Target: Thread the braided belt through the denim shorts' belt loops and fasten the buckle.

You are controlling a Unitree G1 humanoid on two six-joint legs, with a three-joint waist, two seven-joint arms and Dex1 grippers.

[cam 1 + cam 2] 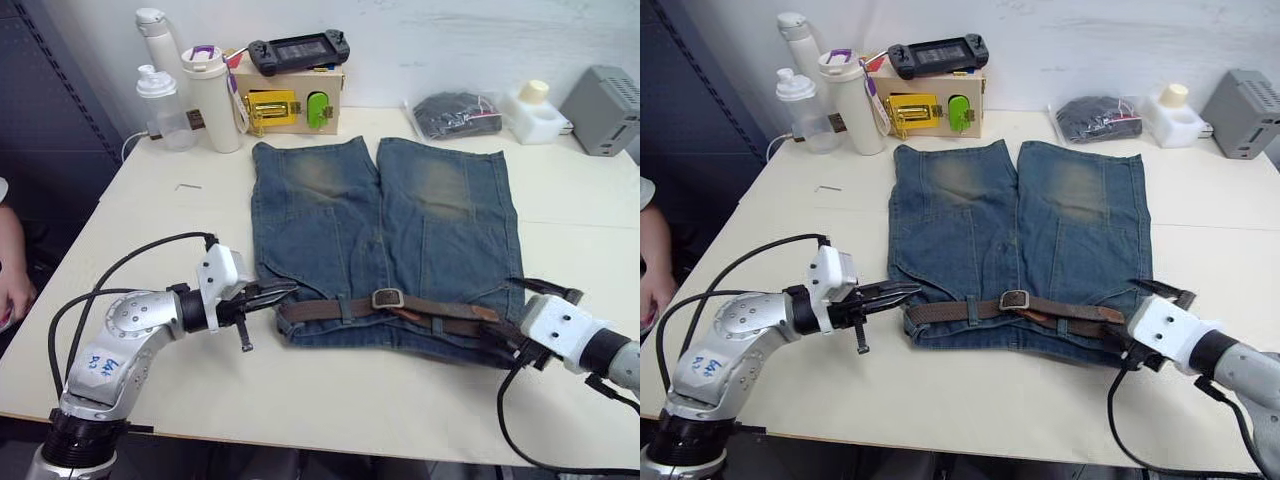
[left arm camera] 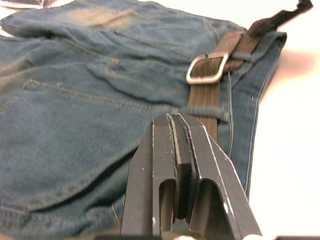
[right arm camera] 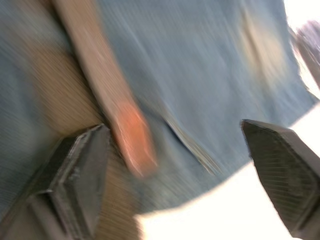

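belt looks threaded and buckled, we think the task is almost done.

the braided belt (image 1: 400, 308) lies along the waistband of the denim shorts (image 1: 385, 230), under several belt loops (image 1: 345, 309), with the buckle (image 1: 387, 298) at the waist middle. our left gripper (image 1: 282, 291) is pressed closed, just beside the waist; our right gripper (image 3: 175, 165) is spread wide over the belt tip. the table edge is near the waistband, with bare table beside both hips.

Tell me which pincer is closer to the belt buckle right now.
Right, though not by much. The right pincer, open, sits over the belt's tail end at the waistband, to the right of the buckle. The left pincer, shut, is at the shorts' left corner.
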